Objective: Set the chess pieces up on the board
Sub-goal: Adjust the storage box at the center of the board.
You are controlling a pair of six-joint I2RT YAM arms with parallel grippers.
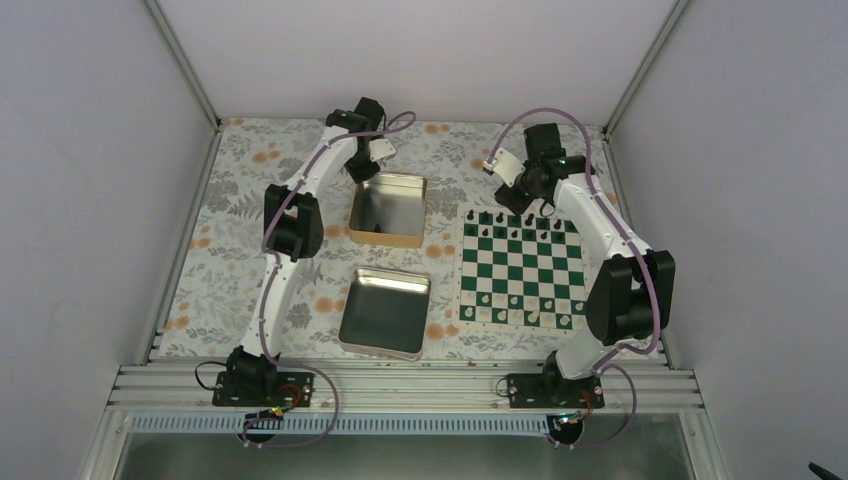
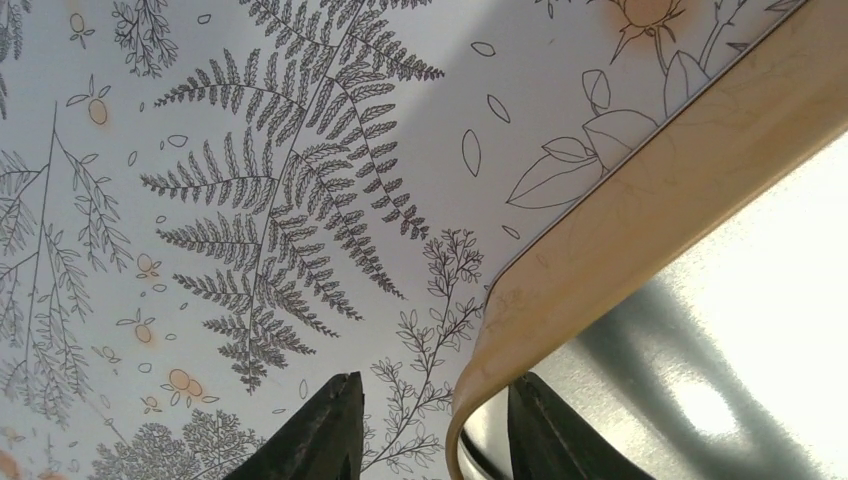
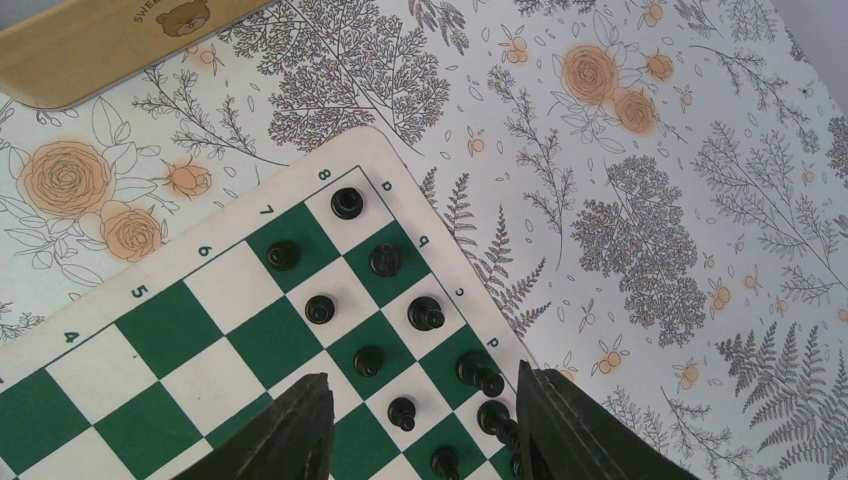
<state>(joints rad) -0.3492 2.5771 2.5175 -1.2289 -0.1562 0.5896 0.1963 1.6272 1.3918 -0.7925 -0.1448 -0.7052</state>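
Far 2 rows of the board (image 3: 165, 325) look mostly filled with chess pieces (image 3: 385, 260). Above them the right gripper (image 3: 422, 378) is held half-open, empty. Left of the board, the left gripper (image 2: 435, 380) is set part-open astride a tin (image 2: 640, 200) wall; leftovers probably get fetched next.

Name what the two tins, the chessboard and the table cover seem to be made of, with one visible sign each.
Far tin and near tin: likely thin metal; bright reflective insides, far one's outer wall coated a satin gold. Chessboard: probably printed card or plastic, matte; flat with printed coordinates. Table cover: printed paper or vinyl, unclear which; smooth floral pattern.
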